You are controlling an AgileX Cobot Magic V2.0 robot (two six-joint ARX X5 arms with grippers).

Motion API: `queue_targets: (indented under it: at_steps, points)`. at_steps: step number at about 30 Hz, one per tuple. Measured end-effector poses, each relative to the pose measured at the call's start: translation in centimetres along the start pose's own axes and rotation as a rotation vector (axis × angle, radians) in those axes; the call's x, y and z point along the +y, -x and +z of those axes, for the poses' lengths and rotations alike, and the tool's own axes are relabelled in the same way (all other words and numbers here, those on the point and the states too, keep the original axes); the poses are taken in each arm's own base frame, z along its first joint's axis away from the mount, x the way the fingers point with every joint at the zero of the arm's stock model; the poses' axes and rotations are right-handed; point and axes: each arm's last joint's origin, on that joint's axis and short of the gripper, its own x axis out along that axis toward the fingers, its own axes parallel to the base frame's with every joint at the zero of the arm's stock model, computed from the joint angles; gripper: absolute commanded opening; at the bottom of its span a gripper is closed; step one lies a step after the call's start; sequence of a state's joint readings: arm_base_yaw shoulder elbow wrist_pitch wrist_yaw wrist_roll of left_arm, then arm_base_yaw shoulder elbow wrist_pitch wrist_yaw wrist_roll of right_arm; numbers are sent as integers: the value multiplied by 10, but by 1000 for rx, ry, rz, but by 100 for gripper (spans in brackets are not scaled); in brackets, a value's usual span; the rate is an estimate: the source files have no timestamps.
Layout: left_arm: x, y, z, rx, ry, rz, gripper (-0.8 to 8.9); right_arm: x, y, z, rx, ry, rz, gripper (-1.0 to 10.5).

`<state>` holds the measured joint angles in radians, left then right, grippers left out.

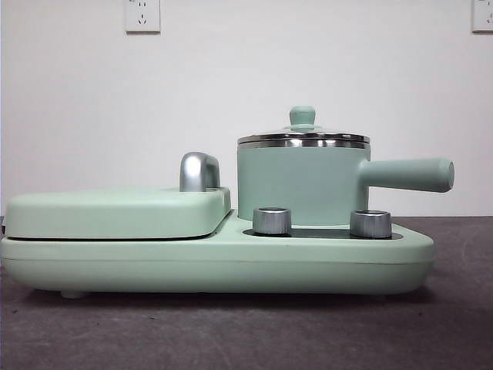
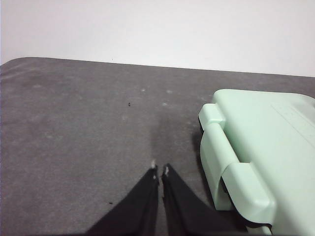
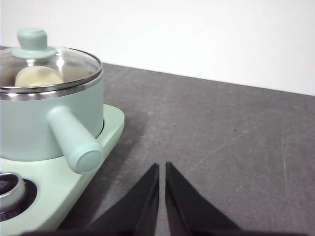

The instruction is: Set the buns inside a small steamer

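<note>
The small steamer (image 1: 302, 183), a mint-green pot with a steel rim and a long side handle (image 1: 408, 174), stands on the right side of the green base with its glass lid (image 1: 303, 123) on. In the right wrist view the steamer (image 3: 47, 115) shows a cream-white bun (image 3: 38, 76) inside, under the glass lid. The second bun is hidden. My right gripper (image 3: 162, 167) is shut and empty over the table beside the steamer's handle. My left gripper (image 2: 159, 169) is shut and empty over the table beside the flat griddle (image 2: 261, 147).
The flat mint-green lidded griddle (image 1: 115, 213) takes up the left of the base (image 1: 216, 266). Two steel knobs (image 1: 272, 220) sit in front of the steamer. A steel handle stands at the right end of the griddle's lid. Grey table (image 1: 246, 331) runs around the base.
</note>
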<state>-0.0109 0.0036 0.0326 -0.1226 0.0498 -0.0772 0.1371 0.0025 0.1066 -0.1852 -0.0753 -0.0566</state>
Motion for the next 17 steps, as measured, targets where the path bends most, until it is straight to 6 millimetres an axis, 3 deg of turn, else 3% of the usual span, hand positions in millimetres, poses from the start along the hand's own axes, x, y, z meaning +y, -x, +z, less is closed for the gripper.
queue_targets:
  at_steps: [6,17]
  points:
    - [0,0,0,0,0,0,16,-2,-8,-19,-19,0,-24,19]
    - [0,0,0,0,0,0,16,-8,-8,-18,-30,-3,-93,19]
